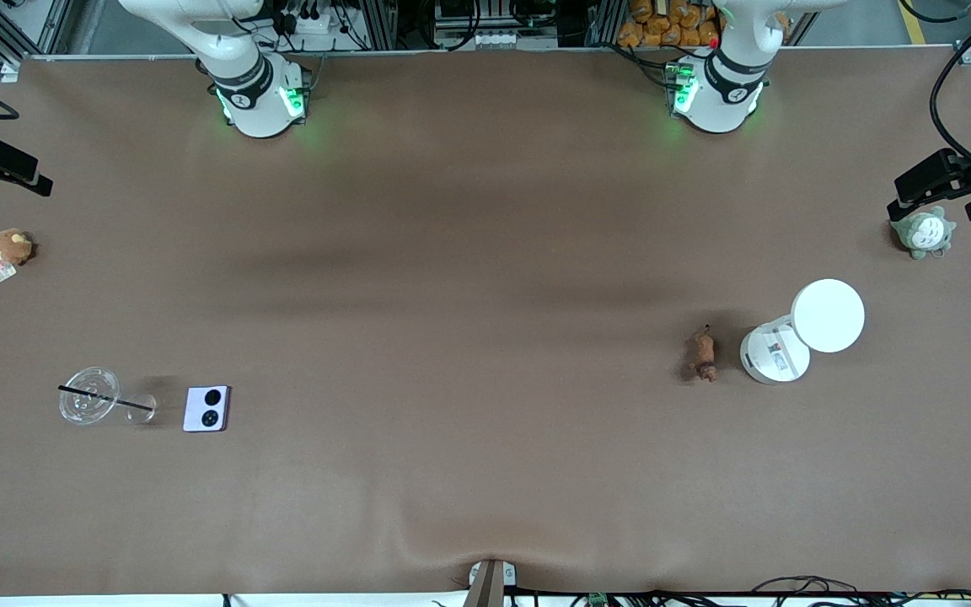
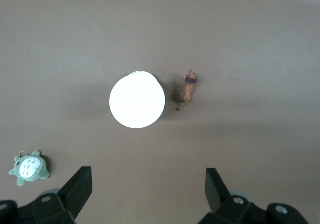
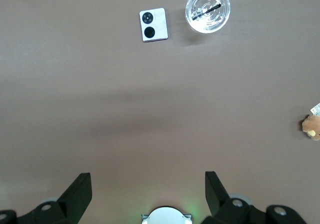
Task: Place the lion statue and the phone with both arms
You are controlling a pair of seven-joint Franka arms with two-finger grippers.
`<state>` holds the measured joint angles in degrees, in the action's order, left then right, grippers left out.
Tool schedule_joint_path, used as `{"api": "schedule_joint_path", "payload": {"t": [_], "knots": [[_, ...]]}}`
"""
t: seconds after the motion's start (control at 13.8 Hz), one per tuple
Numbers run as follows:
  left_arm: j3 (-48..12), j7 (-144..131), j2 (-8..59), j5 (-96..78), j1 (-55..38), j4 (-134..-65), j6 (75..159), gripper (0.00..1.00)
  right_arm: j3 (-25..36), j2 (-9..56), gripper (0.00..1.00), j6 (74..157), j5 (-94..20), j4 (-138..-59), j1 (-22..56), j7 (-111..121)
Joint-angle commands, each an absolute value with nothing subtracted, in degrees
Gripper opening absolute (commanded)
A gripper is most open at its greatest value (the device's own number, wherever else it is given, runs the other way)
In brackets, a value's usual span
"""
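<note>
The phone (image 1: 206, 409) is found lying flat nearest the front camera, toward the right arm's end, just beside a clear lidded cup (image 1: 90, 394). The lion statue (image 1: 703, 355) lies farther back, beside a white round container (image 1: 802, 333). The left gripper (image 2: 149, 191) and right gripper (image 3: 148, 191) are held high, jaws wide, empty.

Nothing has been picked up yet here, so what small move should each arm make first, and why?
Probably a descent onto each target. The left gripper hangs open high over the table's left-arm end, with the lion statue lying beside the white round container. The right gripper hangs open above its end, where the phone lies flat beside a clear lidded cup. Neither object is touched.
</note>
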<state>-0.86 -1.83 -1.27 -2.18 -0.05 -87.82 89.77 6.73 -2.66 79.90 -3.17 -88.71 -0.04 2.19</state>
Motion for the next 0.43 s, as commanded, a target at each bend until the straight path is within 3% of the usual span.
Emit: {"api": "schedule_joint_path", "payload": {"t": [0.0, 0.36], "knots": [[-0.7, -1.2, -0.3, -2.8, -0.2, -86.4, 88.9, 1.00, 8.3, -4.0, 1.00, 80.1, -3.3, -89.8, 1.9, 2.4], [-0.8, -1.2, -0.2, -2.8, -0.2, -86.4, 88.9, 1.00, 8.1, -4.0, 1.00, 79.3, -3.3, -89.8, 2.9, 2.1]]}}
